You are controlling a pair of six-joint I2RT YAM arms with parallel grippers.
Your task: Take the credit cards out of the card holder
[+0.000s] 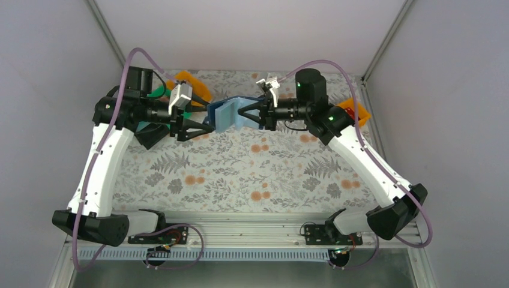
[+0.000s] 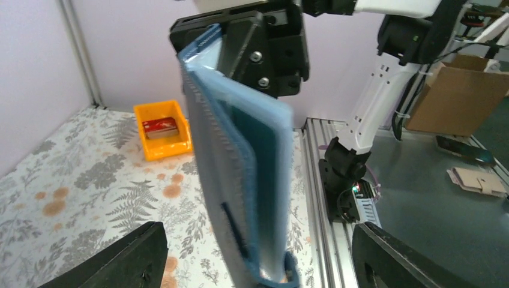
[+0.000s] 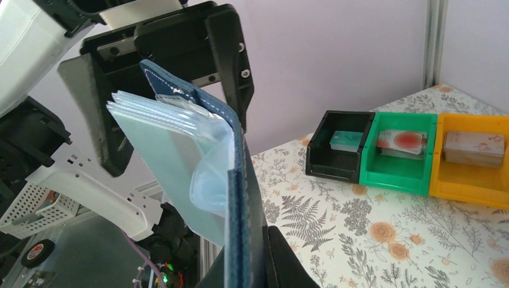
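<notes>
Aloft, card holder (image 1: 226,115) in the tight grip of the right end effector (image 1: 243,113), inside the wide-open left end effector (image 1: 209,119).

the print on the credit cards (image 3: 402,141) lying in the bins (image 3: 396,177) is too small for us to read. we cannot tell whether more sit in the card holder (image 2: 240,180)'s pale pockets, as only layered edges show. the holder runs off both wrist views at 6 o'clock. from above, the left arm (image 1: 108,156) covers most of an orange bin (image 1: 195,84) and a green bin (image 1: 157,92) at 10 o'clock of the holder. the right arm (image 1: 366,156) hides most of another orange bin (image 1: 355,111) at 3 o'clock.
</notes>
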